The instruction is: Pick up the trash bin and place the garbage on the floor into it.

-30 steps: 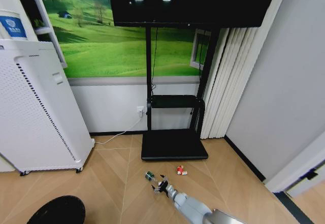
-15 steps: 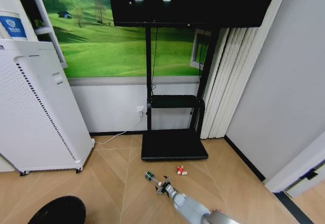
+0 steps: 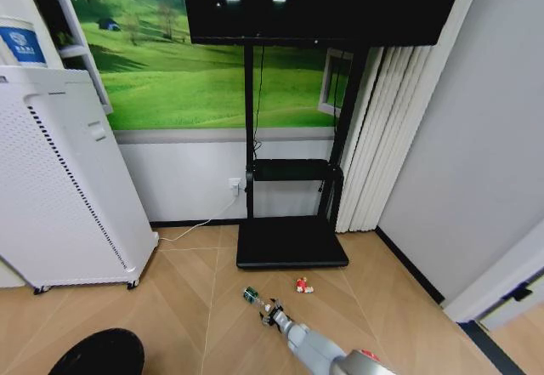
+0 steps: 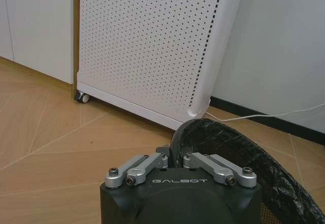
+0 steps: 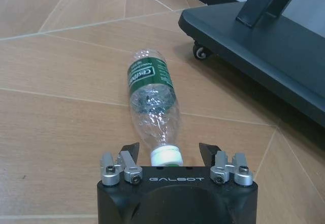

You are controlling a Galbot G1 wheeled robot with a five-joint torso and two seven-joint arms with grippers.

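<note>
The trash bin, round and black with a black bag liner, shows at the bottom left of the head view. In the left wrist view my left gripper is shut on the trash bin's rim. A clear plastic bottle with a green label lies on the tan herringbone floor. Its white cap sits between the fingers of my open right gripper. In the head view the right gripper is low at the bottle. A small red and white scrap lies a little to the right.
The flat black TV-stand base on castors sits just beyond the litter, its edge close to the bottle. A tall white perforated appliance on wheels stands at the left, close behind the bin. A white cable runs along the wall.
My right arm has settled slightly lower, with the gripper staying at the bottle's cap end. The bin has slipped a little lower in the head view.
</note>
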